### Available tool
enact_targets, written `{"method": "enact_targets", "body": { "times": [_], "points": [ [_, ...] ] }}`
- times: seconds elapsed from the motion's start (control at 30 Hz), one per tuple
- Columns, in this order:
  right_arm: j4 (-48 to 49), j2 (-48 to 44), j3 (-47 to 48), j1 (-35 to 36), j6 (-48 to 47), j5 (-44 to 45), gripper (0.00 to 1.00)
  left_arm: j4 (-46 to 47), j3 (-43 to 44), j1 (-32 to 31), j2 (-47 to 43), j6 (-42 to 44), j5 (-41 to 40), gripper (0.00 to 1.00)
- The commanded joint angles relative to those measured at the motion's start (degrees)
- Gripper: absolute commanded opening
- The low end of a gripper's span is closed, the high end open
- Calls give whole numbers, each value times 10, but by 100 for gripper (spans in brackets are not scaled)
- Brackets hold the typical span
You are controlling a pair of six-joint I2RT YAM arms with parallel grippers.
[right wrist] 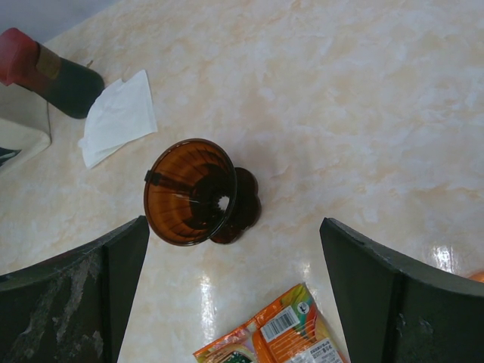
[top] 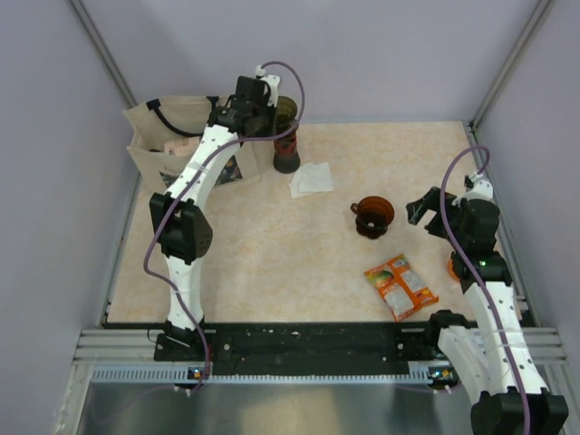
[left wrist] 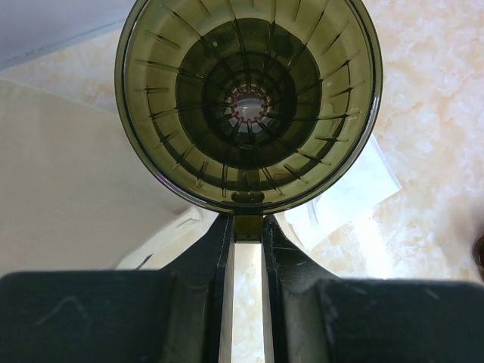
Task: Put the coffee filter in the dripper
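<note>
The olive-green translucent dripper (left wrist: 248, 106) hangs in the air at the back of the table (top: 272, 254), seen from above into its ribbed cone. My left gripper (left wrist: 248, 227) is shut on the small tab at its rim. In the top view the dripper (top: 285, 111) sits just right of the left gripper (top: 263, 113). The white paper coffee filter (top: 311, 178) lies flat on the table below and to the right of it, and shows in both wrist views (left wrist: 355, 193) (right wrist: 117, 117). My right gripper (top: 424, 210) (right wrist: 233, 227) stands wide open and holds nothing.
An amber-brown dripper (top: 372, 216) (right wrist: 193, 193) stands mid-table in front of the right gripper. A dark bottle-like object with a red part (top: 286, 152) (right wrist: 53, 72) is under the held dripper. A tan tote bag (top: 163, 145) is back left. An orange snack packet (top: 401, 285) lies front right.
</note>
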Motion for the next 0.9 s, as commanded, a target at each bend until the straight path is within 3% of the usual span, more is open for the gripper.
{"method": "enact_targets", "body": {
  "times": [0.0, 0.87],
  "points": [
    [18, -2, -2, -3, -9, 5, 96, 11, 36, 3, 6, 7, 28, 0],
    [18, 5, -1, -3, -9, 8, 95, -29, 80, 4, 56, 15, 8, 7]
  ]
}}
